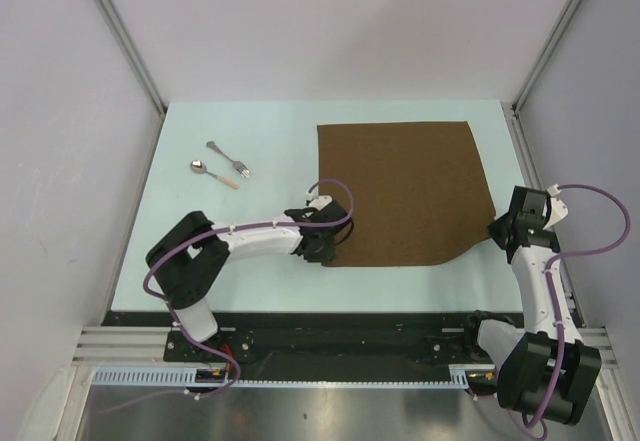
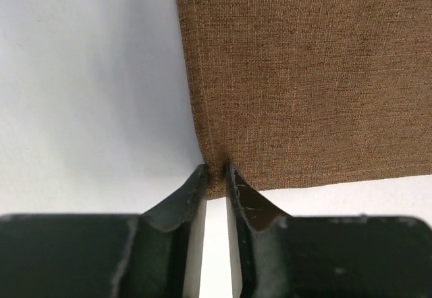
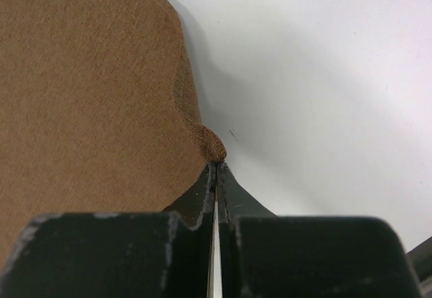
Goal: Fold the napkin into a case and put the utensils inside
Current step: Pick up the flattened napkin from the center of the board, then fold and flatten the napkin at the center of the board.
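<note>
Napkin (image 1: pixel 405 191) near corners pinched, left gripper (image 2: pixel 216 171) narrow, right gripper (image 3: pixel 217 166) shut tight, so I judge folding starts: lift both evenly away.

napkin (image 1: pixel 405 191) plain brown (woven texture); table (image 1: pixel 250 281) pale mint; fork (image 1: pixel 228 158) silver; spoon (image 1: pixel 214 173) handle orange-tan.

My two arms have white link shells with bulky black joint housings. A thin purple cable loops loosely along the left arm (image 1: pixel 240 246) and another along the right arm (image 1: pixel 540 291), arching clear of the links. Each base is a black block bolted to a black rail. Through the wrist cameras I see matte black fingers (image 2: pixel 182 200) with pale scuffs and a wide black gripper body beneath them.
</note>
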Robot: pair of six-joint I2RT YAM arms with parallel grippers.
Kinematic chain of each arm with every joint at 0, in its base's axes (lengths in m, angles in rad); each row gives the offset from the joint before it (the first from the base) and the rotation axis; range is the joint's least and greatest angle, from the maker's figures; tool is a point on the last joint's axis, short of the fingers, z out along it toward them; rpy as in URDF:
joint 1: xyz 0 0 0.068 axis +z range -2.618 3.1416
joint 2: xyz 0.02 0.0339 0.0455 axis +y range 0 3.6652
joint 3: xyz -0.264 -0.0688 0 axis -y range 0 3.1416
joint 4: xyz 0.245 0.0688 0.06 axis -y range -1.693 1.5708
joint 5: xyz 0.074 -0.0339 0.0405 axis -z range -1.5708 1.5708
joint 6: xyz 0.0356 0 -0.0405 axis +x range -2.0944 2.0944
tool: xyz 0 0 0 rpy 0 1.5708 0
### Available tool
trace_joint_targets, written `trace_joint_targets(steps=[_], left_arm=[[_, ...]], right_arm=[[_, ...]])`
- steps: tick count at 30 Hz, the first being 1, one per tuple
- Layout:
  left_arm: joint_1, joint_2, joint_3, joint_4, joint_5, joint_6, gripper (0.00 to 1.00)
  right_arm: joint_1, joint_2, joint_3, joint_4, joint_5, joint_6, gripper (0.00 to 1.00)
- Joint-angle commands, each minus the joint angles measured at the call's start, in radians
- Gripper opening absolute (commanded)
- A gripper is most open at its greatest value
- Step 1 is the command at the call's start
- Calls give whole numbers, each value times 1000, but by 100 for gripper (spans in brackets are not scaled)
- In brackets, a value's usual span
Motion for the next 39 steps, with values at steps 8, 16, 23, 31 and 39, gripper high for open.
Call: trace_joint_targets(steps=[8, 16, 23, 31, 39], left_arm=[[-8, -39, -100, 72, 41, 65, 0], [-17, -308, -28, 141, -27, 321, 0], [-20, -518, 220, 152, -1, 495, 0], [-55, -663, 460, 86, 71, 547, 0], [-65, -604, 606, 57, 33, 548, 0]], right_arm=[[-3, -33, 25, -2, 44, 23, 0], [-65, -158, 120, 7, -3, -72, 0], [-151, -299, 400, -34, 0, -149, 0], [-130, -330, 778, -114, 122, -232, 0], [-78, -254, 872, -33, 139, -316, 0]])
